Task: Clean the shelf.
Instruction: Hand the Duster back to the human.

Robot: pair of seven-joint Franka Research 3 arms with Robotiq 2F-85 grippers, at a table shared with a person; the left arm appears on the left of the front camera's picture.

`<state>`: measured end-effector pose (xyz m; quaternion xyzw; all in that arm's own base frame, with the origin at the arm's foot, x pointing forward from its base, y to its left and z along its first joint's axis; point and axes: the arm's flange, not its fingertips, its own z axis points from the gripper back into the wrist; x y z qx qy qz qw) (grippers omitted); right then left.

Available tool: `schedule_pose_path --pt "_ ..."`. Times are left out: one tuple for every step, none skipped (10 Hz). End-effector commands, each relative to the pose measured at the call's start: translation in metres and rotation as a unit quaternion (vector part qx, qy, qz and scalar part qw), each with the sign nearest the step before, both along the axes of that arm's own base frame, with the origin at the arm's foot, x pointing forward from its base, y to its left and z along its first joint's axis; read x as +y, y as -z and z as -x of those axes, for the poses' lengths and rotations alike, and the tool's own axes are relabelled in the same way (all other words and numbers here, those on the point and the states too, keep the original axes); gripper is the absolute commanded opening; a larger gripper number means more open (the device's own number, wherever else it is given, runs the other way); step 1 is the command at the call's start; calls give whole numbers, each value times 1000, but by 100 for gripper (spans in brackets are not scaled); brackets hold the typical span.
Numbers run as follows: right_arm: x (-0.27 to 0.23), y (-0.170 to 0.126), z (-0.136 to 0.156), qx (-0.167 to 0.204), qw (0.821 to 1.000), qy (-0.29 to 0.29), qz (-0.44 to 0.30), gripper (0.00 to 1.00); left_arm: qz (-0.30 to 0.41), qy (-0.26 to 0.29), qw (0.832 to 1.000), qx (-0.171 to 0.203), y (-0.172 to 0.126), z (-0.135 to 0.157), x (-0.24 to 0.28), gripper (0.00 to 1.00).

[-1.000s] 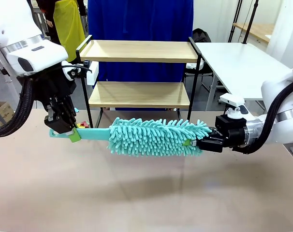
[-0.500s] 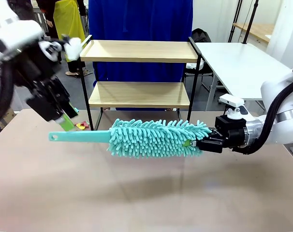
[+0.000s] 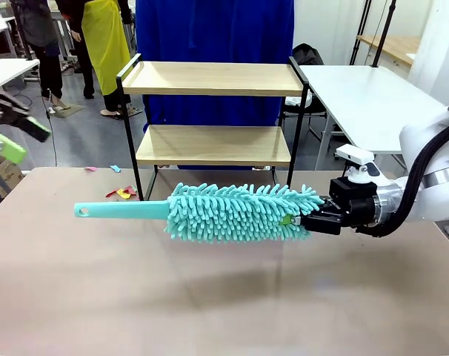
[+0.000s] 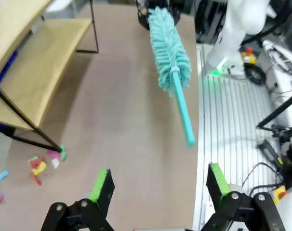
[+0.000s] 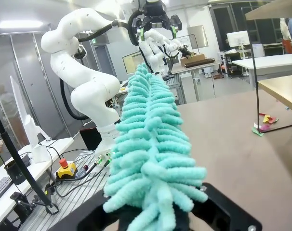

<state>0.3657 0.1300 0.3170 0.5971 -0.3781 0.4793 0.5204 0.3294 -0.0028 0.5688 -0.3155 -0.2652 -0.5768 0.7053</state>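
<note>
Hovering at the far left edge of the front view, the left claw has its green-padded fingers spread wide with nothing between them; its own wrist view shows the same wide gap above the brown table. Next along, the duster hangs level in the air over the table, its thin teal handle pointing left with a small hole at the free end, and its fluffy teal head to the right. Behind the duster, at the table's far edge, stands the shelf, two pale wooden boards in a thin black frame, both boards bare. Small coloured scraps lie on the table near the shelf's left leg. At the right, the right claw is closed on the tip of the duster's fluffy head, holding it out sideways. From the right wrist view the teal fronds rise straight up between the black fingers, the claw gripping their base.
</note>
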Motion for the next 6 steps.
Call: schedule_pose_path --pt "0 -3 0 -2 1000 0 0 0 23 16 1000 10 14 -7 8 100" --pt "0 0 0 0 1000 0 0 17 0 0 1000 0 0 0 0 100" --pt "-7 -37 6 -19 1000 17 -8 17 0 0 1000 0 0 0 0 100" --pt "-17 -82 12 -43 998 43 2 17 0 0 1000 0 0 0 0 100" --pt "-23 -121 19 -64 995 74 8 17 0 0 1000 0 0 0 0 100" --pt "-30 -159 26 -88 990 105 20 17 0 0 1000 0 0 0 0 100"
